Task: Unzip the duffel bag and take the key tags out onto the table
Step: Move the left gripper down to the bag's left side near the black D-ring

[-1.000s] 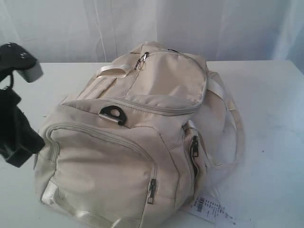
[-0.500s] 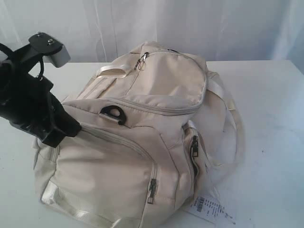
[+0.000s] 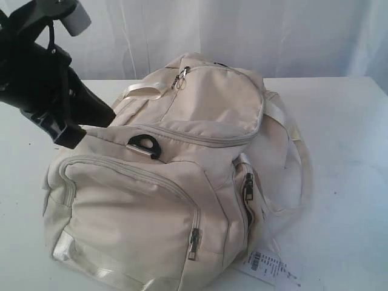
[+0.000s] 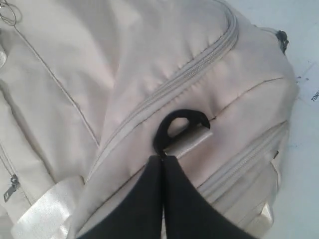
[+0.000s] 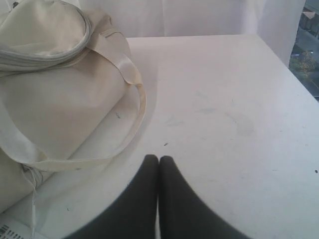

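Observation:
The cream duffel bag (image 3: 182, 182) lies zipped on the white table (image 3: 345, 151). Its dark D-ring (image 3: 145, 145) sits on top near the middle. A metal zip pull (image 3: 180, 76) hangs at the far top pocket, another (image 3: 193, 242) at the front pocket's corner. My left gripper (image 3: 111, 117) is shut and empty, hovering over the bag's left shoulder; in the left wrist view its tips (image 4: 162, 157) line up just short of the D-ring (image 4: 180, 130). My right gripper (image 5: 158, 158) is shut over bare table (image 5: 224, 114) beside the bag (image 5: 50, 74). The key tags are hidden.
A white paper barcode tag (image 3: 270, 267) lies on the table at the bag's near right corner. A cream webbing strap (image 5: 135, 87) loops off the bag onto the table. White curtain hangs behind the table's far edge.
My left arm has risen from the table's left side and swung right, over the bag's left shoulder. The bag has not moved.

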`<state>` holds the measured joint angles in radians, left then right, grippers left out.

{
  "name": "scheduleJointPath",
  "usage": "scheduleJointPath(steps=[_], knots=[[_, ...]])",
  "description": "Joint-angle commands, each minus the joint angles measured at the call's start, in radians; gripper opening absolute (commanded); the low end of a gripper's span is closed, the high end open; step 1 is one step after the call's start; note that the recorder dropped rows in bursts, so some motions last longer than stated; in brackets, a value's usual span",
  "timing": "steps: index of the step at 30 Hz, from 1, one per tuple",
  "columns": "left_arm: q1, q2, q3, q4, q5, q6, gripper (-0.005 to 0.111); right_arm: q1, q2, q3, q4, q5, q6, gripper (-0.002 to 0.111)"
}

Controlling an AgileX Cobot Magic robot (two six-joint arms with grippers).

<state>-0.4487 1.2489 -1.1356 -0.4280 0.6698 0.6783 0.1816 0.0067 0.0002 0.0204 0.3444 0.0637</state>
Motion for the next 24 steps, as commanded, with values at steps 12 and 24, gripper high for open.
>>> scheduleJointPath(steps=[12, 24], knots=[[-0.005, 0.001, -0.004, -0.042, 0.118, -0.032, 0.0, -0.004, -0.007, 0.0, 0.04, -0.555, 0.202, 0.0], [-0.005, 0.001, -0.004, -0.042, 0.116, -0.066, 0.0, -0.004, -0.007, 0.0, 0.077, -0.988, 0.235, 0.0]])
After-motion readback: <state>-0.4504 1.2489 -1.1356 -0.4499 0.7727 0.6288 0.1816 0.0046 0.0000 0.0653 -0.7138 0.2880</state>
